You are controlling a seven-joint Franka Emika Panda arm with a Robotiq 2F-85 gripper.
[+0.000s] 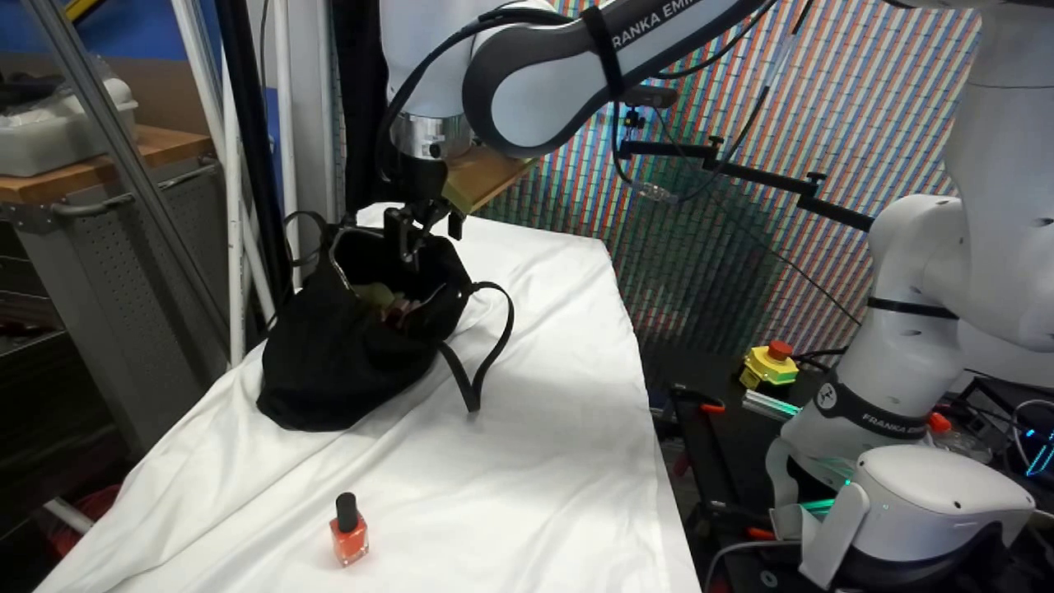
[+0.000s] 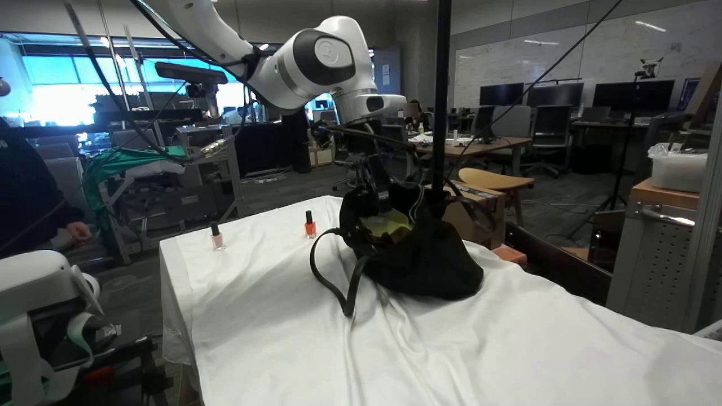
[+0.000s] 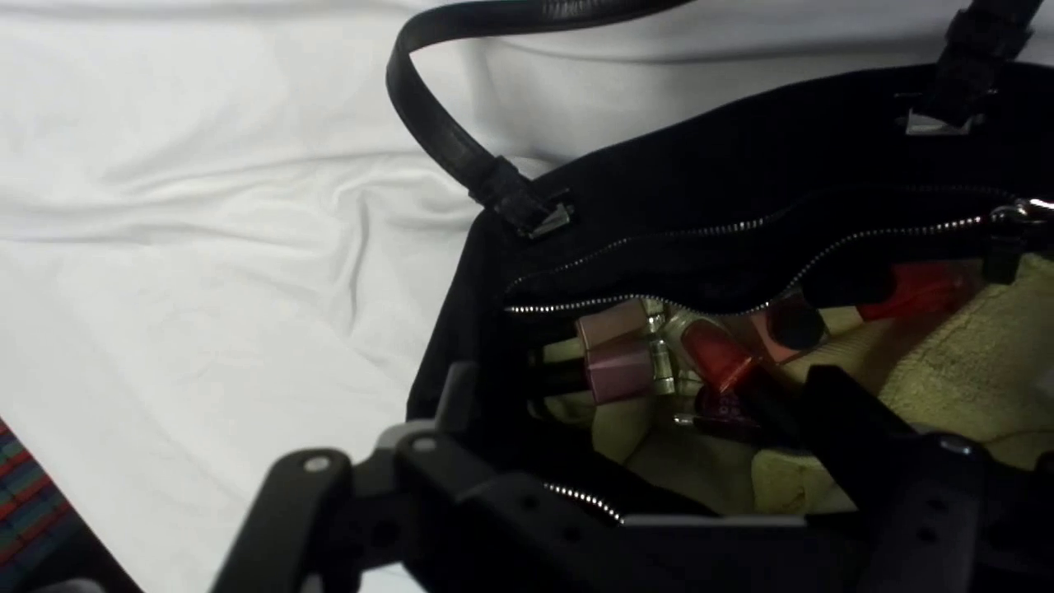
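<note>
My gripper [image 3: 642,399] stands open over the mouth of a black handbag, with nothing held; in both exterior views its fingertips reach into the opening. The bag [image 2: 423,265] sits upright but slumped with the zip undone. Inside, the wrist view shows several nail polish bottles: a mauve one [image 3: 619,371], a dusty pink one [image 3: 611,324] and a red one [image 3: 715,354] whose dark cap points at the right-hand finger. Whether they touch cannot be told. Another red bottle [image 3: 918,288] lies by the zip pocket, near yellowish cloth [image 3: 972,371].
An orange-red bottle [image 1: 350,539] stands upright on the white tablecloth [image 1: 535,461]. A pale pink bottle [image 2: 217,239] stands near the table edge. The bag's strap [image 2: 338,293] loops out onto the cloth. Beside the table are a metal cart [image 1: 156,272] and the base of my own arm [image 1: 906,255].
</note>
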